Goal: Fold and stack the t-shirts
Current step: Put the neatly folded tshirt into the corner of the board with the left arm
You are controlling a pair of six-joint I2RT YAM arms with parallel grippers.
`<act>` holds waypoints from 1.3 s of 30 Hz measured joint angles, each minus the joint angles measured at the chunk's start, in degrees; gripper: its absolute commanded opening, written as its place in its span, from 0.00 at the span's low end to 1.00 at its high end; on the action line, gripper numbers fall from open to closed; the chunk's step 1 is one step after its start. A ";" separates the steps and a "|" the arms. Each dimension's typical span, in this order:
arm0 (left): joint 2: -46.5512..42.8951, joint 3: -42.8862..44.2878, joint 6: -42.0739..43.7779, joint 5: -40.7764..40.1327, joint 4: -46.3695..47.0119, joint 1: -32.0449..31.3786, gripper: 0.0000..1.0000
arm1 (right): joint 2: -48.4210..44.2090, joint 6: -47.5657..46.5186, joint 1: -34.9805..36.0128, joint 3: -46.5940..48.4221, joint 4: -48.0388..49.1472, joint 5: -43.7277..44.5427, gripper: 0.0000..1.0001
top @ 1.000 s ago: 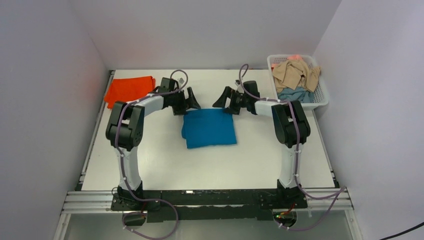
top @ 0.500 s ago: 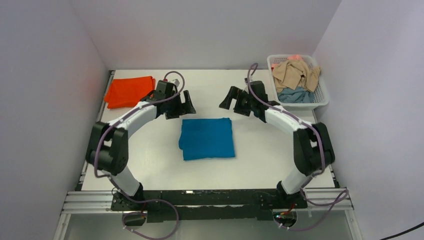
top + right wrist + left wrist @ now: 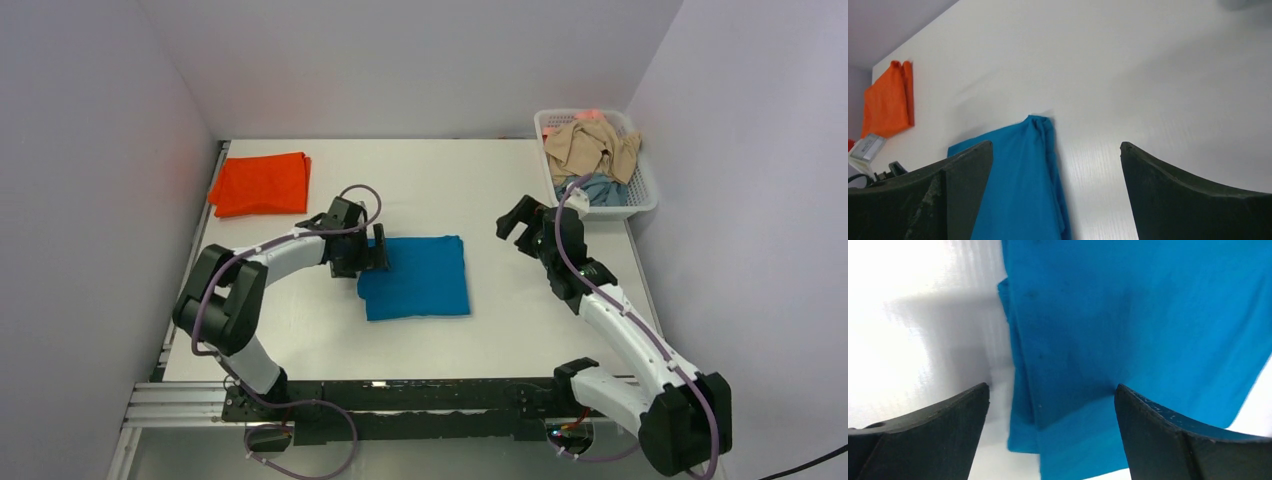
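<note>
Orange-red t-shirt (image 3: 260,183) lies folded, well apart up-left of the teal-blue t-shirt (image 3: 425,280). Left gripper (image 3: 375,254) is at the teal-blue t-shirt's left edge, jaws wide, straddling the layered edge, nothing clamped. The teal-blue t-shirt itself lies folded flat mid-table (image 3: 480,330). Right gripper (image 3: 515,222) hangs just right of it, jaws wide, empty. Basket (image 3: 645,192) of garments is far right of it.

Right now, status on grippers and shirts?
Left gripper open, straddling edge of teal t-shirt. Right gripper open, empty. Orange t-shirt folded, far-left corner, unstacked. No obstruction seen.
</note>
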 measured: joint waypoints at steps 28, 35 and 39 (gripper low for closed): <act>20.79 27.58 -8.33 -22.77 -17.92 -14.34 0.00 | -5.22 -3.69 -0.96 -2.82 -6.45 16.06 1.00; 21.81 31.28 2.40 -32.20 -19.89 -7.72 0.00 | -5.44 -4.66 -1.07 -3.17 -6.43 16.55 1.00; 22.51 34.69 11.56 -36.39 -17.64 -1.99 0.00 | -5.46 -5.55 -1.09 -3.43 -5.81 16.59 1.00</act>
